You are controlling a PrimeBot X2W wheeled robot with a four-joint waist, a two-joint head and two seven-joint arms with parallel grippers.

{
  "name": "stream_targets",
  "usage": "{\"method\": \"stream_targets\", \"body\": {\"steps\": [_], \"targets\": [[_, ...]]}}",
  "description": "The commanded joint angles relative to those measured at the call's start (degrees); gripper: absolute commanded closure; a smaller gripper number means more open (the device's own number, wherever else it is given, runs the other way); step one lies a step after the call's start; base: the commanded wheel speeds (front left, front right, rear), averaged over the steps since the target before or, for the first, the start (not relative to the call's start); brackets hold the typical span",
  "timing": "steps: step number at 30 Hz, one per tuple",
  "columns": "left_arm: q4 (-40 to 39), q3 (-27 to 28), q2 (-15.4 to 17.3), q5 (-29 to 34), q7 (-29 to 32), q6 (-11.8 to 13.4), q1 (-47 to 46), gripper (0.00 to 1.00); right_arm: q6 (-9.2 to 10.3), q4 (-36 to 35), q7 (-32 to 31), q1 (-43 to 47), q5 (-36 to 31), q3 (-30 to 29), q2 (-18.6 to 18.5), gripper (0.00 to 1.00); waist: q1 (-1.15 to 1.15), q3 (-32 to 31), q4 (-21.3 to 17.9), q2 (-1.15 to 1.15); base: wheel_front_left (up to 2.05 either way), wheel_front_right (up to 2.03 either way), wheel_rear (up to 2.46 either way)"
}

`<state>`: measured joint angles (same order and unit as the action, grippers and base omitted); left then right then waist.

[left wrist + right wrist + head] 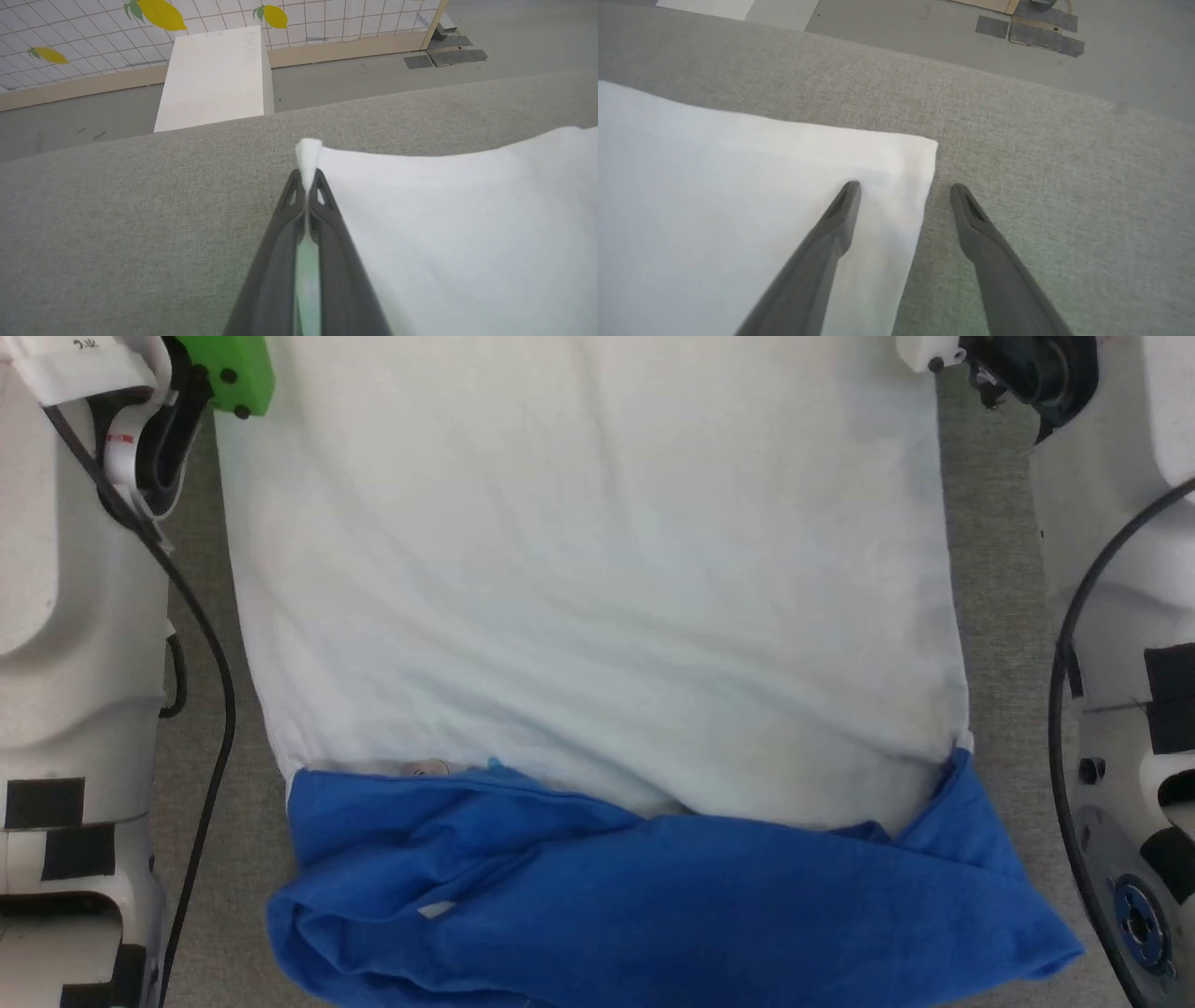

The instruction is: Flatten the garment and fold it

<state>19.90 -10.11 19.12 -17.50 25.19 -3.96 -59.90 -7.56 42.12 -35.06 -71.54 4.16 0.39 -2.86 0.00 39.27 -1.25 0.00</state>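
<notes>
The garment [588, 569] lies on the grey table, its white body spread flat across the middle and its blue sleeves bunched along the near edge in the head view. In the left wrist view my left gripper [307, 179] is shut on the garment's [444, 219] far left hem corner, a pinch of white cloth poking out past the tips. In the right wrist view my right gripper [903, 189] is open, straddling the garment's [738, 186] far right corner: one finger over the cloth, the other over bare table.
The grey fabric table [117, 210] ends not far beyond the hem. Beyond it are the floor, a white box [215, 74] and a tiled wall with lemon prints [161, 14]. My pale forearms [56, 616] flank the garment in the head view.
</notes>
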Motion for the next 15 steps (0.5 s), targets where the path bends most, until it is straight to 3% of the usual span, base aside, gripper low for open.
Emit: {"method": "stream_targets", "body": {"steps": [1, 2, 6, 15], "targets": [[0.59, -0.26, -0.42, -0.72, -0.86, -0.3, -1.47, 1.0, 0.08, 0.88, -1.48, -0.91, -1.02, -0.05, -0.02, 0.81, 0.0, 1.13, 1.0, 0.0, 0.0, 0.0, 0.0], [0.96, -0.38, -0.5, -0.8, -1.23, -0.42, -1.69, 1.0, 0.08, 1.17, -2.33, -1.1, -1.55, 0.01, -0.02, 1.0, 0.0, 1.21, 0.98, 0.0, 0.0, 0.0, 0.0], [2.52, -0.69, -0.33, -0.88, -3.37, -0.88, -2.7, 1.0, 0.08, 0.26, -2.19, -1.64, -3.75, -0.67, -0.02, 1.0, 0.0, 1.43, 0.5, 0.0, 0.0, 0.0, 0.0], [4.66, -0.54, 1.67, 1.31, -12.31, -0.69, -6.36, 1.0, 0.08, -3.3, 6.36, -2.49, -8.2, -4.52, -0.02, 1.0, 0.0, 1.11, -2.28, 0.0, 0.0, 0.0, 0.0]]}}
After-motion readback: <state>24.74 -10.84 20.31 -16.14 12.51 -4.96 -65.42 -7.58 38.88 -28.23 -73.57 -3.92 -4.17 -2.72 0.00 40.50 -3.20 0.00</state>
